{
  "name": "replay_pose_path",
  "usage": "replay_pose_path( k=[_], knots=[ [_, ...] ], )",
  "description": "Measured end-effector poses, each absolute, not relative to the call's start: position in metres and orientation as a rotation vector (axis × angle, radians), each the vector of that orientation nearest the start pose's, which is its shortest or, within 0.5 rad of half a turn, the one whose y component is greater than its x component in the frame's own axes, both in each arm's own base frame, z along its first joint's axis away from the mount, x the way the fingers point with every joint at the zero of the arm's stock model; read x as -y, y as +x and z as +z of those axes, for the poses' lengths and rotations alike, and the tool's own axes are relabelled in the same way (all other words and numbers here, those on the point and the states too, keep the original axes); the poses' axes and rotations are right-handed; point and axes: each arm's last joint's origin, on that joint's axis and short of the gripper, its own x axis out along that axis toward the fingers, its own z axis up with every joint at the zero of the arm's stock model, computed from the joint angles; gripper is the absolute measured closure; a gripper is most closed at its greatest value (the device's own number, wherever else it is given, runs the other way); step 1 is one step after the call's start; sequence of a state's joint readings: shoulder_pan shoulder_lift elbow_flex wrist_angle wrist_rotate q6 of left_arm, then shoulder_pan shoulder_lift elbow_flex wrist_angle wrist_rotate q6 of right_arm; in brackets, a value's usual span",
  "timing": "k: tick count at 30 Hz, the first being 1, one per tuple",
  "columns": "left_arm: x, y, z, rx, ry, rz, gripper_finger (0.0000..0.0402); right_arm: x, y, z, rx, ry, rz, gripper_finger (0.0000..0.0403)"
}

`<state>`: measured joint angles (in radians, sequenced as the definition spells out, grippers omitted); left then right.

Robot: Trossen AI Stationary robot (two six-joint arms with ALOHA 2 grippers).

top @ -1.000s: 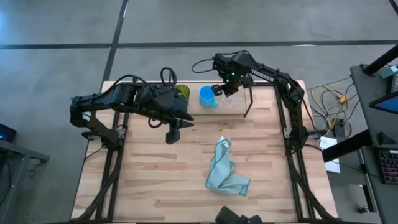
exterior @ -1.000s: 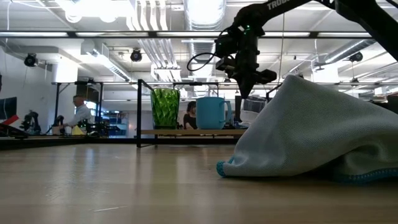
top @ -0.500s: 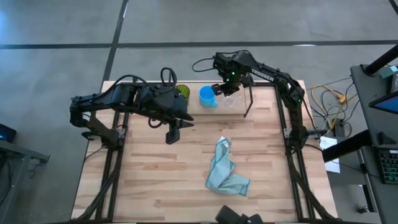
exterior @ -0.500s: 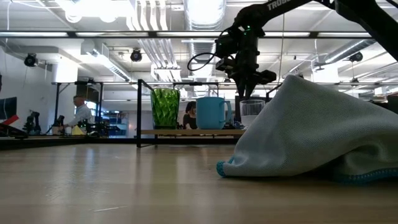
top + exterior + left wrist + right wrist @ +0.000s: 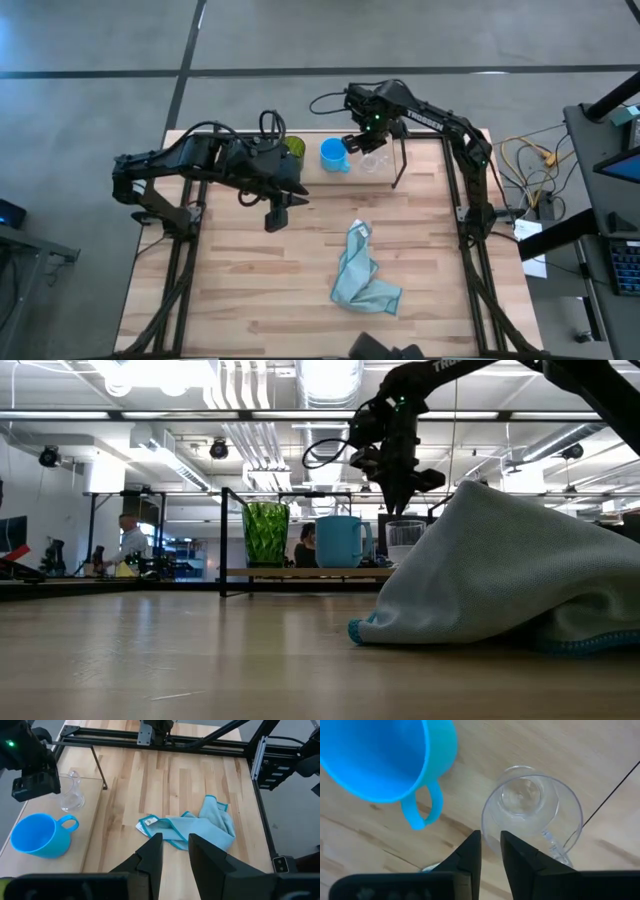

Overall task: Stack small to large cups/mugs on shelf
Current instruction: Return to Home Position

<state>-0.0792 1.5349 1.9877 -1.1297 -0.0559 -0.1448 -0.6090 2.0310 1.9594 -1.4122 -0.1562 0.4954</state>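
The shelf (image 5: 300, 572) stands at the table's far edge. On its board, from left to right, stand the dark green cup (image 5: 265, 535), the bright blue cup (image 5: 340, 541) with a handle, and the clear glass cup (image 5: 405, 540). All three rest on their bases. My right gripper (image 5: 490, 845) hangs right over the glass cup (image 5: 530, 815), pointing down, its fingers close together at the rim. My left gripper (image 5: 273, 222) hangs open and empty over the table's left middle. My right gripper comes at the clear glass cup from above, pointing down. The near part of the rim (image 5: 485, 827) runs into the narrow gap between its two fingers, one finger outside the wall and one over the opening. The cup stands upright with its base on the shelf board.
A light blue cloth (image 5: 360, 275) lies crumpled on the table's near middle and hides the shelf's right end in the low view. A thin black upright (image 5: 398, 170) stands just right of the glass cup. The blue cup (image 5: 380, 755) is close on its other side.
In the low view the clear glass cup was tilted a second ago. It now stands upright on the shelf board, to the right of the blue cup and below my right gripper.
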Motion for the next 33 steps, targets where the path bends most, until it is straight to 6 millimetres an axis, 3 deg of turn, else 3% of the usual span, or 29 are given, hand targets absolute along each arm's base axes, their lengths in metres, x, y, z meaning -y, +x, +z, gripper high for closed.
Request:
replay_pose_path(
  k=[6, 14, 20, 23, 28, 33],
  knots=[
    [0.02, 0.279, 0.468, -0.676, -0.099, 0.029, 0.0322, 0.211, 0.319, 0.303, -1.327, 0.82, -0.594, 0.0339],
    [0.02, 0.279, 0.468, -0.676, -0.097, 0.033, 0.0327, 0.185, 0.303, 0.338, -1.311, 0.684, -0.483, 0.0393],
    [0.019, 0.279, 0.467, -0.683, -0.081, 0.058, 0.0388, 0.137, 0.288, 0.379, -1.227, 0.624, -0.425, 0.0394],
    [0.019, 0.273, 0.467, -0.708, -0.073, 0.074, 0.0395, 0.108, 0.274, 0.404, -1.152, 0.607, -0.391, 0.0394],
    [0.017, 0.256, 0.474, -0.704, -0.074, 0.091, 0.0394, 0.062, 0.238, 0.443, -1.022, 0.543, -0.288, 0.0394],
    [0.015, 0.238, 0.479, -0.718, -0.076, 0.093, 0.0394, 0.031, 0.197, 0.471, -0.898, 0.531, -0.207, 0.0394]
  ],
)
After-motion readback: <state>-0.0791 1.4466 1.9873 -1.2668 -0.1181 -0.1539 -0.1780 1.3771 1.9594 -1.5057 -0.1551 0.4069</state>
